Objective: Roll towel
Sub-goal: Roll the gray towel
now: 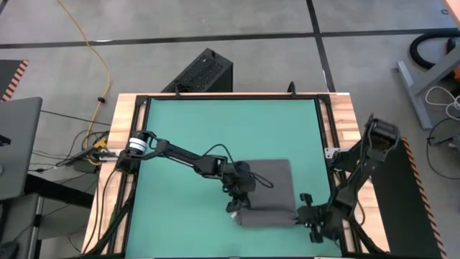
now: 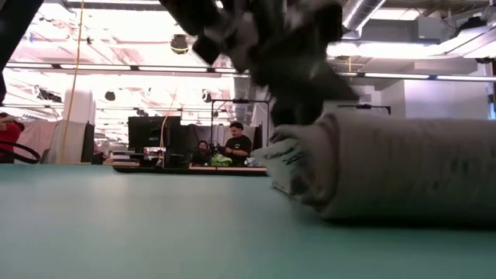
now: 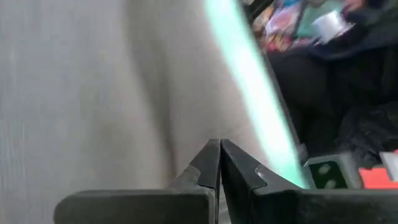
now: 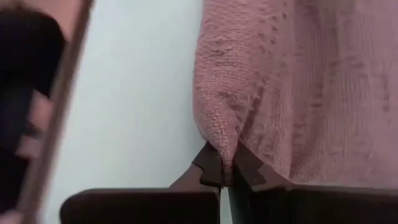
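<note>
Rolled end of the towel (image 2: 403, 167) sits nearest the low camera: a fat, soft, knitted grey cylinder on the green mat (image 1: 187, 129). Roughly half rolled; a flat part remains. Right gripper (image 4: 222, 167) jaws pinch the roll's end fold. Left gripper (image 3: 220, 163) jaws together, empty, over the towel.

The far half of the green mat (image 1: 230, 129) lies bare; near the front edge, the half-rolled towel (image 1: 269, 194) and both arms crowd the room.

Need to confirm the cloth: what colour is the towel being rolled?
Plain dark grey soft cloth towel, unpatterned; clearest in the high view.
</note>
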You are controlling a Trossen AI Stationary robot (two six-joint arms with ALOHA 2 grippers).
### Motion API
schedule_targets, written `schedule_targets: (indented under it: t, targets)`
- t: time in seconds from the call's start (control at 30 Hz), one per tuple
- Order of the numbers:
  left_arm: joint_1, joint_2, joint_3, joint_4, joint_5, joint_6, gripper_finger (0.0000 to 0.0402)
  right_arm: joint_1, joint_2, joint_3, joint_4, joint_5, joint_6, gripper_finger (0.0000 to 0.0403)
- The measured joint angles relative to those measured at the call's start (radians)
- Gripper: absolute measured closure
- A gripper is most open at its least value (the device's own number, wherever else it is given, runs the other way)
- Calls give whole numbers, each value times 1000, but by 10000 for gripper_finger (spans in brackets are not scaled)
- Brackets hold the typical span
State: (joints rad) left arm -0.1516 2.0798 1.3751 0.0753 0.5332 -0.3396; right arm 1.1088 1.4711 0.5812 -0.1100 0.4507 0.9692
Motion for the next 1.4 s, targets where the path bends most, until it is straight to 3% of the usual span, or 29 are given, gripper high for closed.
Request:
schedule_targets:
  t: [0.2,0.37,0.53,0.8,0.93,1.13,1.4]
  targets:
    - [-93,-14,4,167,-97,26,402,-12,-121,-210,288,-22,185,382]
    - [-186,-13,4,171,-359,114,402,-67,-145,-276,388,-93,214,382]
    - [-206,-13,4,49,-585,167,402,-145,-142,-276,399,-195,177,382]
    - [-245,-13,4,50,-554,224,394,-191,-144,-275,404,-223,166,382]
    - [-262,-14,5,56,-560,239,359,-204,-144,-275,406,-241,167,382]
    - [-277,-14,5,53,-616,258,271,-208,-144,-275,412,-246,167,382]
    - [-313,-15,5,55,-825,383,170,-208,-144,-275,411,-247,167,382]
